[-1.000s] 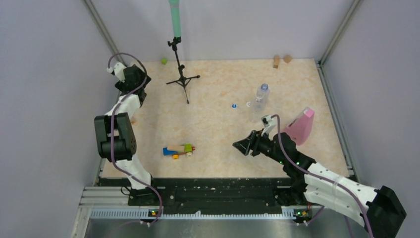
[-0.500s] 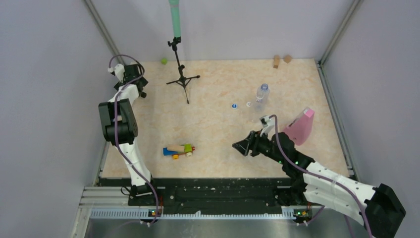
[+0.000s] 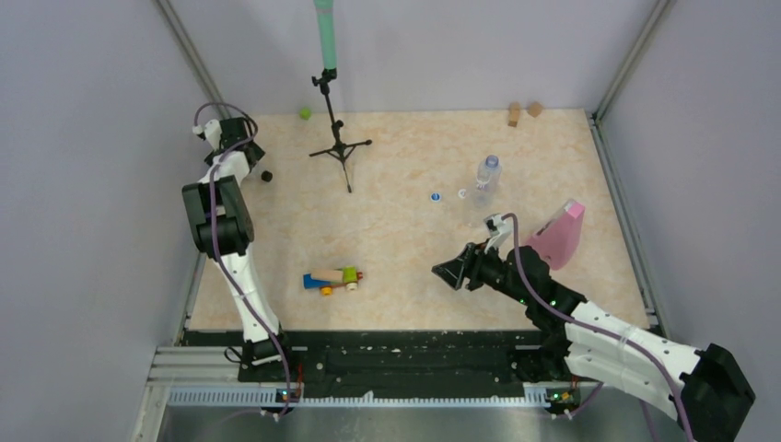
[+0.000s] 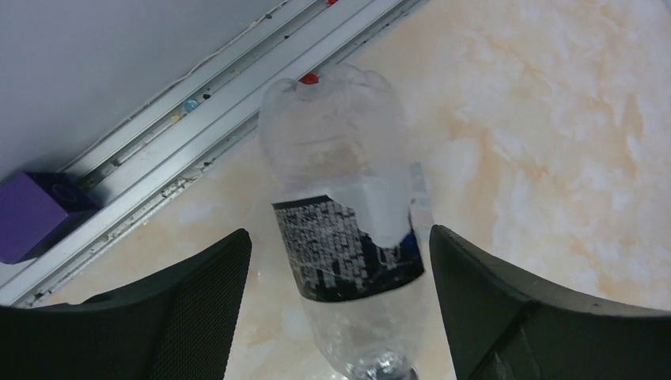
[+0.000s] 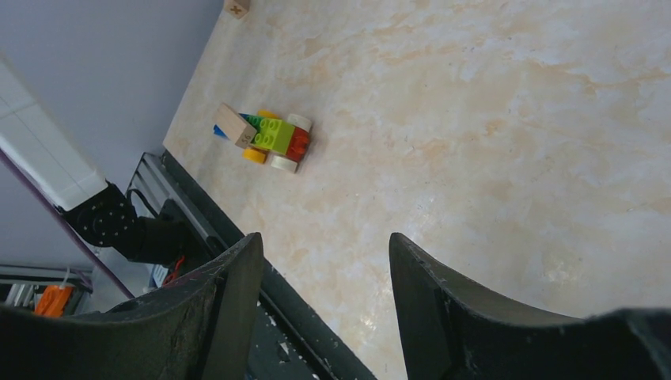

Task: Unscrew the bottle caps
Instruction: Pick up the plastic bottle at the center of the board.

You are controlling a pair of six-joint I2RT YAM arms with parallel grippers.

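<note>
Clear plastic bottle with black label (image 4: 336,158): lying by the far-left aluminium rail (image 4: 158,150), between my released left pincer (image 4: 340,236), which is straddling it. Small black round cap (image 3: 266,175): lying nearby on the marbled tabletop (image 3: 396,239). Second clear bottle (image 3: 485,180): standing mid-right. My right pincer (image 5: 324,245): hovering released, grasping nothing.

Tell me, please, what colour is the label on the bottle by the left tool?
Label: black with white print; left wrist view.
</note>
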